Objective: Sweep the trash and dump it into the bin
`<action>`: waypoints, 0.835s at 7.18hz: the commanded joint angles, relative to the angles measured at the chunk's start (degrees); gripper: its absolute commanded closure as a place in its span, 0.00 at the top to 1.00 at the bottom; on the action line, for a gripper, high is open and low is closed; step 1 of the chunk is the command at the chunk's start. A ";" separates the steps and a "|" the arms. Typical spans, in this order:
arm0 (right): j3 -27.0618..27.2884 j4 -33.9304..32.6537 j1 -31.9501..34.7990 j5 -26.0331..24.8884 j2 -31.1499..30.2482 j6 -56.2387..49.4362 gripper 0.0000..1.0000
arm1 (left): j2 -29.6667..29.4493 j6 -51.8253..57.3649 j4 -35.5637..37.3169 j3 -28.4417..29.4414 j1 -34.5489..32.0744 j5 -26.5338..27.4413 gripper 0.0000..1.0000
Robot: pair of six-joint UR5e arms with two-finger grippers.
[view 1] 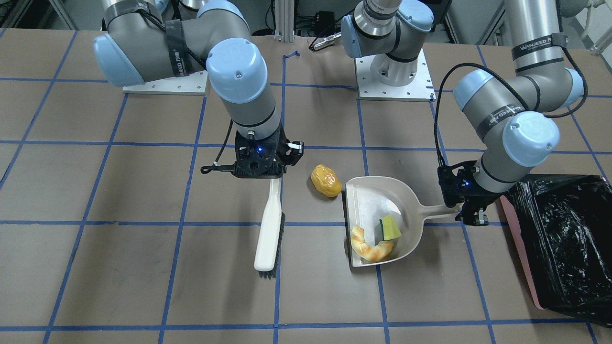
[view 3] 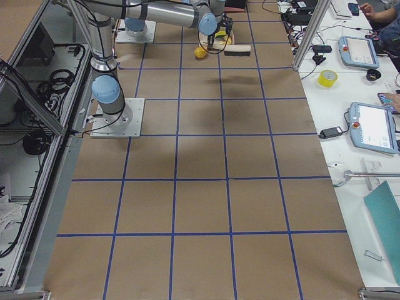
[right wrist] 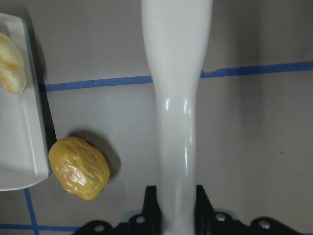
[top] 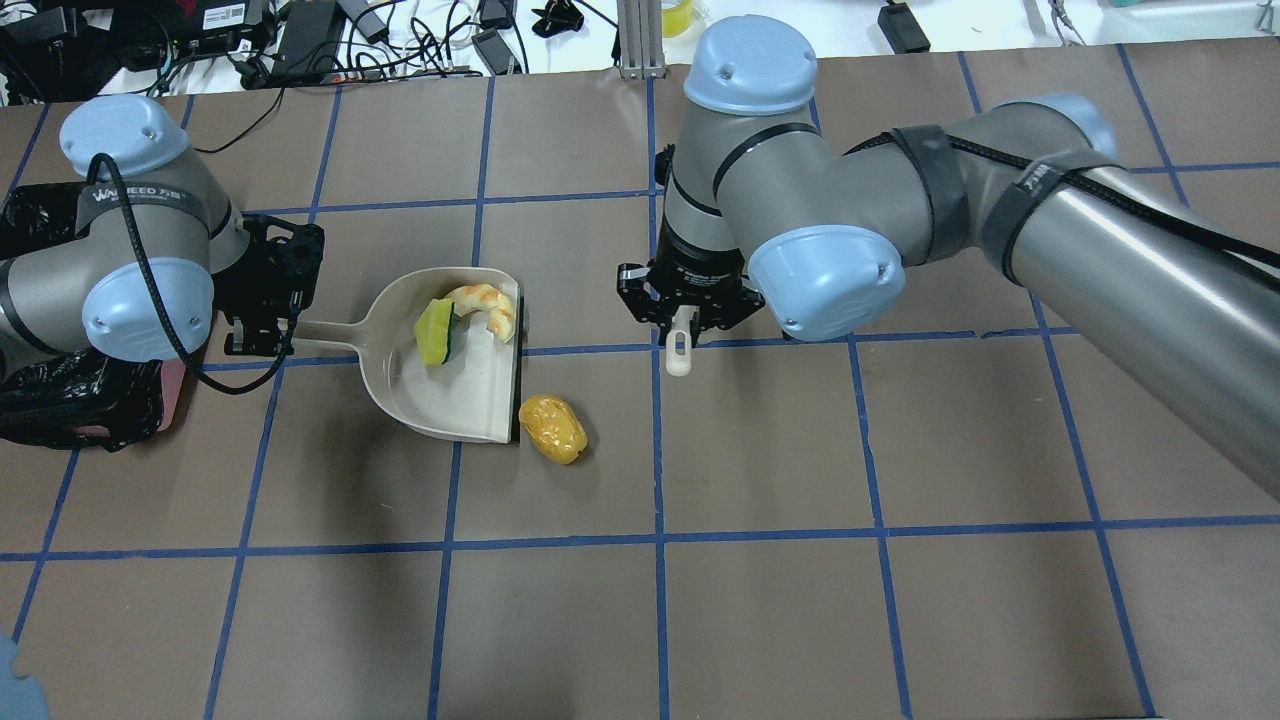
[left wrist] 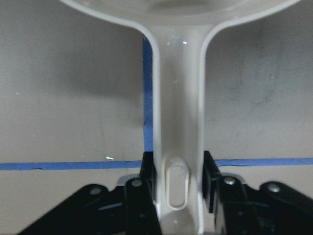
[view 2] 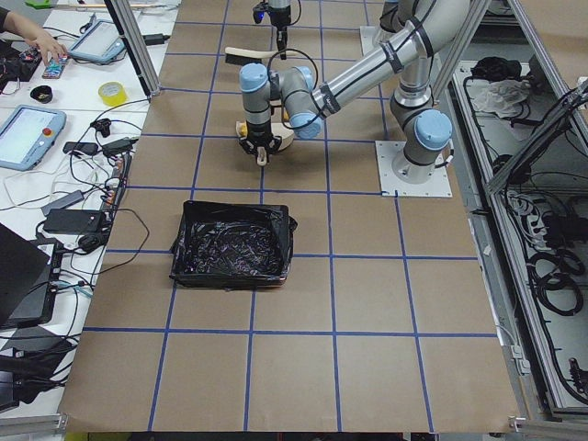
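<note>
Progress: roughly two thirds of the sweeping is done, none of the dumping.

- In the front view, the bread piece and the sponge lie inside the dustpan, toward its 6 o'clock end, touching each other.
- The yellow-brown lump is on the table, outside the pan's open lip at about 10 o'clock of the pan. It is right at the lip's corner; whether it touches I cannot tell.
- The bin stands at 3 o'clock of the pan, just past the handle end. Nothing has been tipped into it yet, judging by the pan's load.
- The left gripper is pinching the dustpan handle; the wrist view shows its fingers pressed on both sides.
- The right gripper is pinching the handle of the brush, which lies at 9 o'clock of the lump, near but apart from it.

Left to do: brush the lump in, carry the pan over the bin, tip it out.

Hard to read:
- The bin is cut off at the front view's right edge and mostly hidden behind the left arm in the overhead view.
- The bin's black bag is too crinkled to show its contents.
- In the overhead view, the right arm hides the bristles.
</note>
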 commanded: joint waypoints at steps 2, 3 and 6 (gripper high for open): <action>1.40 0.00 -1.45 -0.22 -1.04 -2.84 0.07 | 4.38 -0.28 2.30 -6.19 0.15 0.66 0.00; 1.40 0.00 -1.45 -0.22 -1.22 -2.84 0.07 | 4.65 -0.46 3.18 -7.42 0.15 0.66 0.00; 1.40 0.00 -1.45 -0.22 -1.31 -2.84 0.07 | 4.65 -0.37 6.09 -9.28 0.15 0.75 0.00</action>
